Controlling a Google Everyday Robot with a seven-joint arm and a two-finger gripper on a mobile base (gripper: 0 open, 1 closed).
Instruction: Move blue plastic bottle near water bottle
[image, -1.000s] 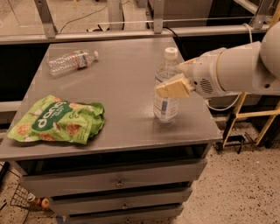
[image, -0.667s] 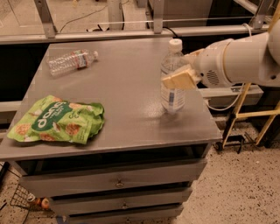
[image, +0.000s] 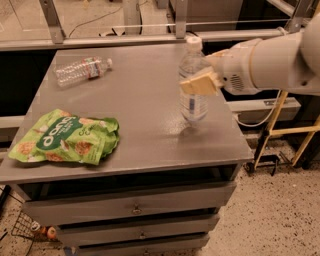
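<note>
The blue plastic bottle (image: 193, 102) is upright, clear and bluish with a white cap, held off the grey tabletop (image: 145, 95) at its right side. My gripper (image: 199, 82) reaches in from the right on a white arm and is shut on the bottle's middle, one tan finger (image: 200, 85) across its front. The water bottle (image: 82, 70) is small, crinkled, with a red-and-white label, and lies on its side at the table's back left, far from the gripper.
A green snack bag (image: 67, 138) lies at the table's front left. Drawers sit under the tabletop. A metal railing (image: 150, 37) runs behind the table. A yellow frame (image: 280, 132) stands on the floor at the right.
My gripper has lifted the blue plastic bottle off the table and carried it a little away from the front edge. The water bottle and snack bag have not moved.
</note>
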